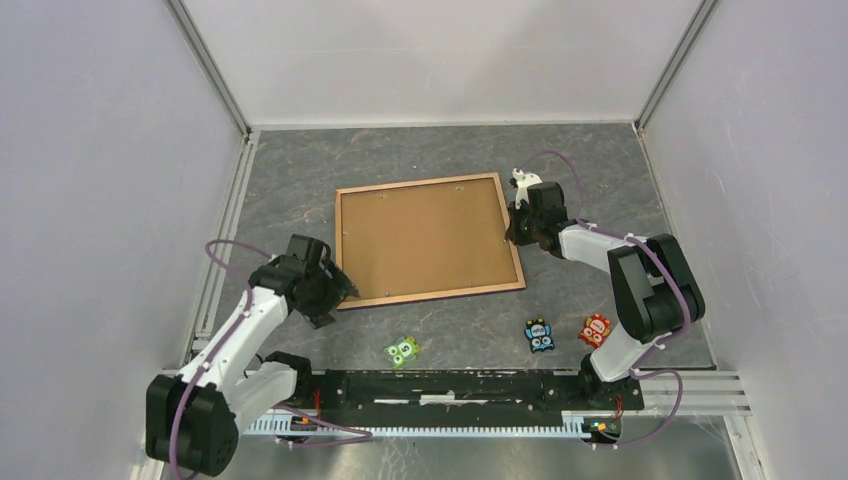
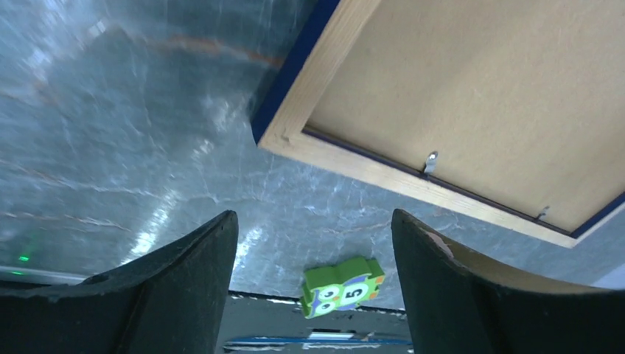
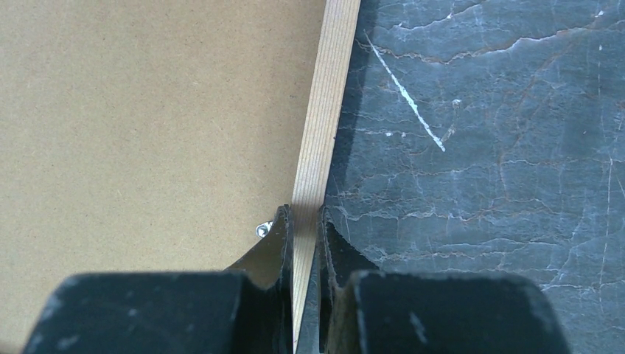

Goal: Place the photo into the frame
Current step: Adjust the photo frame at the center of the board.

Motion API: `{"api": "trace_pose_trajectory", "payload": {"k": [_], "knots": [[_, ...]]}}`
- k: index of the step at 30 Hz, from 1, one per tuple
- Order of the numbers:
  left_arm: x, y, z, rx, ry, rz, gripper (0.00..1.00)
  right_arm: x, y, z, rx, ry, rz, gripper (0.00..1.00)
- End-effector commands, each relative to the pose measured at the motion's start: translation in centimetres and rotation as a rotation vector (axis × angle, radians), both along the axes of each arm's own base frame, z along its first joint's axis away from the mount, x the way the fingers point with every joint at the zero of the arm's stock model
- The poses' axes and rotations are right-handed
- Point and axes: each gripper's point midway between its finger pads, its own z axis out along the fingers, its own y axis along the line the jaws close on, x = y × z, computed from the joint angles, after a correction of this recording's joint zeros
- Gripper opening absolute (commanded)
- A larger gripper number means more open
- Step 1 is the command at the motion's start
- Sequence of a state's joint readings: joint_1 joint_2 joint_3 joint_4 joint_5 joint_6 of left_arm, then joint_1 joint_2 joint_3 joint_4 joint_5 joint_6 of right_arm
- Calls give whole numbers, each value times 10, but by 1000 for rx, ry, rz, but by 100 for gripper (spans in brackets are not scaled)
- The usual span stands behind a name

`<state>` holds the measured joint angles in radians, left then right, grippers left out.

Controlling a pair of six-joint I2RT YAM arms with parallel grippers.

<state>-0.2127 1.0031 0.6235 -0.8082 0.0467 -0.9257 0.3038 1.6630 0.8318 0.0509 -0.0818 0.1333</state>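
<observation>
The frame (image 1: 348, 245) lies back-up in the middle of the table, light wood rails around a brown backing board (image 1: 425, 237) held by small metal clips. The photo is hidden. My right gripper (image 1: 516, 232) is shut on the frame's right rail (image 3: 318, 133), one finger inside against the board, one outside. My left gripper (image 1: 337, 297) is open and empty, hovering just off the frame's near-left corner (image 2: 274, 136), whose blue front edge shows in the left wrist view.
A green owl toy (image 1: 402, 350) lies near the front rail, also in the left wrist view (image 2: 341, 285). A blue owl toy (image 1: 539, 335) and a red one (image 1: 595, 330) lie at the front right. White walls enclose the table.
</observation>
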Motion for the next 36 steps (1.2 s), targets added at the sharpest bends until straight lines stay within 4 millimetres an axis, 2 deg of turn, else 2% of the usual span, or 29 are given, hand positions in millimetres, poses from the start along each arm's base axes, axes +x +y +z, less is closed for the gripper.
{"api": "trace_pose_trajectory", "payload": {"k": [1,5,11,20,22,25,29,33,36], "knots": [[6,-22,4,-148,-32,223,81,1,5,17,12,-53,27,0],[8,-43,-12,-278,13,335,80,0,5,19,18,-59,26,0],[23,-50,-27,-271,-2,446,79,0,6,18,21,-55,27,0],[36,-60,-47,-244,13,496,52,1,5,22,20,-71,30,0],[35,-56,-51,-217,11,496,46,2,6,22,21,-73,34,0],[35,-46,-53,-147,-8,471,31,1,11,24,41,-77,60,0],[38,-17,-55,-5,-9,369,21,-3,30,22,100,-56,158,0],[61,16,-53,136,18,189,18,-8,48,28,168,-61,233,0],[76,29,-55,188,36,80,13,-16,70,35,231,-57,335,0]]}}
